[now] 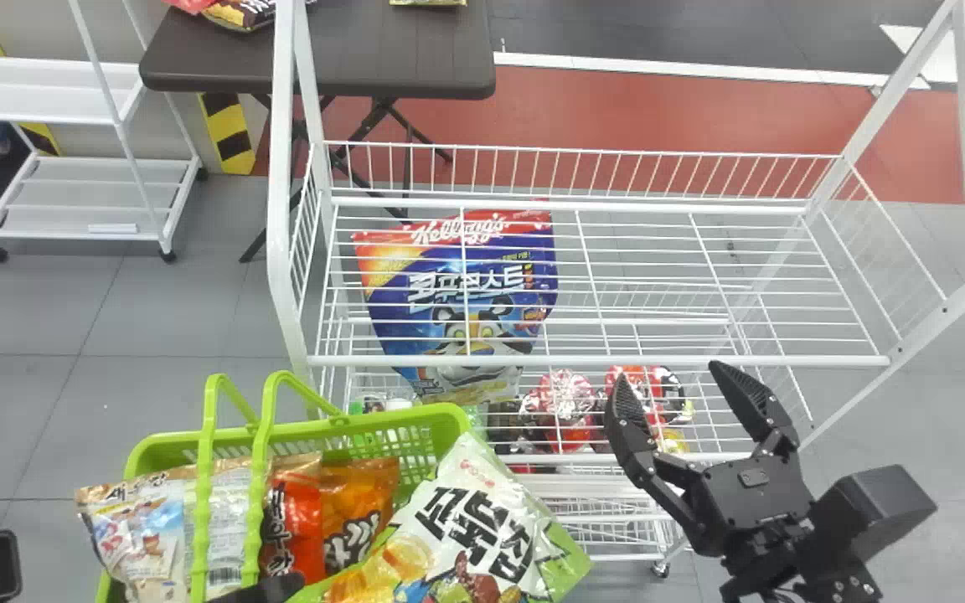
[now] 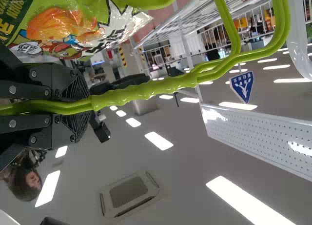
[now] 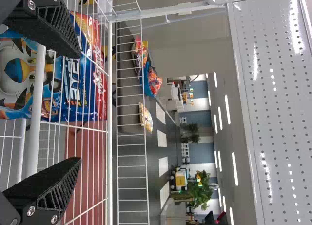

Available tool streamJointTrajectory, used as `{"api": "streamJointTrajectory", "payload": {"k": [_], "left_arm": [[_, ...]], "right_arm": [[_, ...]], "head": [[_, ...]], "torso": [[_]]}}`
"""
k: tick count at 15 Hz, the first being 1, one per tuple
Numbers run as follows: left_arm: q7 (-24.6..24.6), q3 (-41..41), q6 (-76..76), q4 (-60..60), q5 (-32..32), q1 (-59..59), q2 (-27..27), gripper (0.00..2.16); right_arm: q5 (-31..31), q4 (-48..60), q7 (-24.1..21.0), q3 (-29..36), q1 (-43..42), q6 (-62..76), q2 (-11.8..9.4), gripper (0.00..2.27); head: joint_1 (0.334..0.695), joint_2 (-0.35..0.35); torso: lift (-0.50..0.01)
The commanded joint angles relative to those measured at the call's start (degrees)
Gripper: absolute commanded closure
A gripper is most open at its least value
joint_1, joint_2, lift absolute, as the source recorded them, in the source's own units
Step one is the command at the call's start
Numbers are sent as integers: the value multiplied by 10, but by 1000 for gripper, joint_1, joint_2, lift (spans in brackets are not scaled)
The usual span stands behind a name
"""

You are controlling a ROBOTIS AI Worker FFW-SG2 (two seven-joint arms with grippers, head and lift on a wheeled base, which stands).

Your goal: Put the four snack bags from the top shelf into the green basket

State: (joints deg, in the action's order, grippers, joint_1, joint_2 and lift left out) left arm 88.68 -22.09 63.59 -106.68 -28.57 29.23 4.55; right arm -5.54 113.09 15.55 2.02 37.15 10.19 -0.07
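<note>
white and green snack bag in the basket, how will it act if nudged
The white and green snack bag looks puffed, so probably light for its size. Its glossy, creased film may flex and slip. Jutting past the green basket, it could slide out.

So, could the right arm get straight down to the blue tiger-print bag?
Probably not: the white wire shelf lies across the blue tiger-print bag. The right claw is open and empty, so going in from the front, below the wires, may work.

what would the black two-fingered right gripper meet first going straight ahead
Likely the white wire fence at the top shelf's back, the right gripper passing over the front rail, though depth is unclear.
</note>
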Motion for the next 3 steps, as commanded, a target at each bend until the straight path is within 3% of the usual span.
{"api": "streamJointTrajectory", "payload": {"k": [1,3], "left_arm": [[0,-2,0,0,0,1,1,2148],[1,-3,0,0,-1,2,1,2148]], "right_arm": [[0,-1,0,-1,0,0,1,60],[0,-1,0,-2,0,0,1,60]], "head": [[695,-76],[695,-69]], "torso": [[0],[0]]}}
